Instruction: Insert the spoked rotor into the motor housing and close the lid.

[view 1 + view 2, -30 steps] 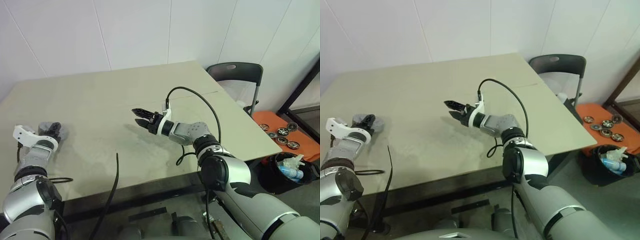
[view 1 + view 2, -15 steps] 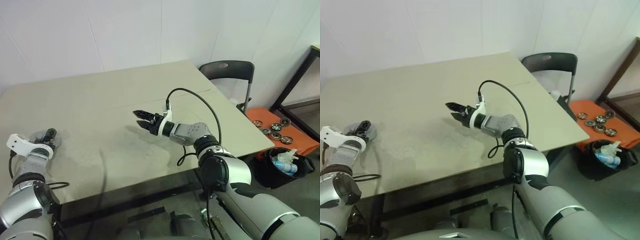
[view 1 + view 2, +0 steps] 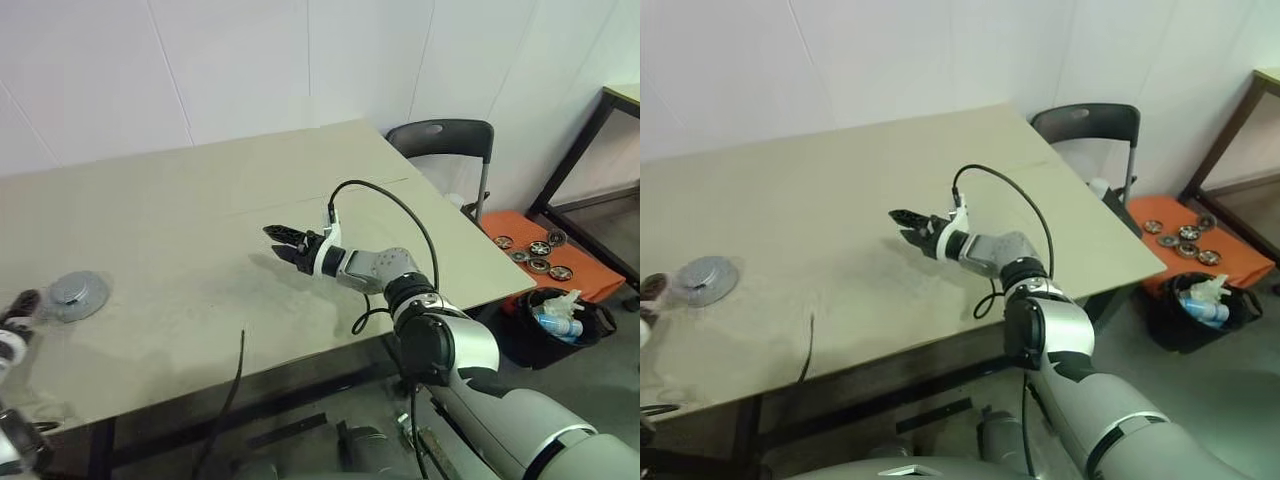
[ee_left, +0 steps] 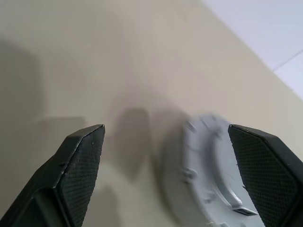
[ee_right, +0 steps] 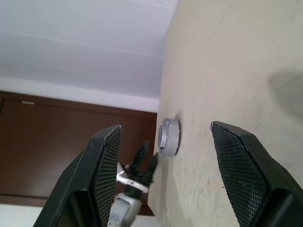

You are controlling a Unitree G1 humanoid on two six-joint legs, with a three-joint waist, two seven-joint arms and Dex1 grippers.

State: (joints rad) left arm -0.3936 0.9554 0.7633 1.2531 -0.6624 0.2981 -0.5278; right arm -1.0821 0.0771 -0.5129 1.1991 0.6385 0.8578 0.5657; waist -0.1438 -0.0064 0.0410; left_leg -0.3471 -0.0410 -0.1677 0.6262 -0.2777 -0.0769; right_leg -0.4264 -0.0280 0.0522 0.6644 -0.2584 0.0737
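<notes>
The motor housing (image 3: 78, 293) sits near the table's left front, a short round grey cup with the lid (image 4: 208, 170) lying down on top, plain grey face up. The spoked rotor is hidden from view. My left gripper (image 3: 20, 304) hovers just left of the housing, clear of it; in the left wrist view its fingers (image 4: 80, 161) stand wide apart with the housing in view between them, not held. My right gripper (image 3: 283, 243) hangs over the middle of the table, open and empty, pointing towards the distant housing (image 5: 168, 137).
The beige table (image 3: 200, 200) carries nothing else. A black cable (image 3: 228, 400) hangs across its front edge. A dark chair (image 3: 440, 135) stands at the right end. On the floor beyond it lie an orange tray (image 3: 590, 285) with several dark-rimmed wheels and a black bin (image 3: 560, 325).
My left gripper has opened, let go of the housing and drawn back to the left. The head camera has swung right. The right gripper has not moved.
</notes>
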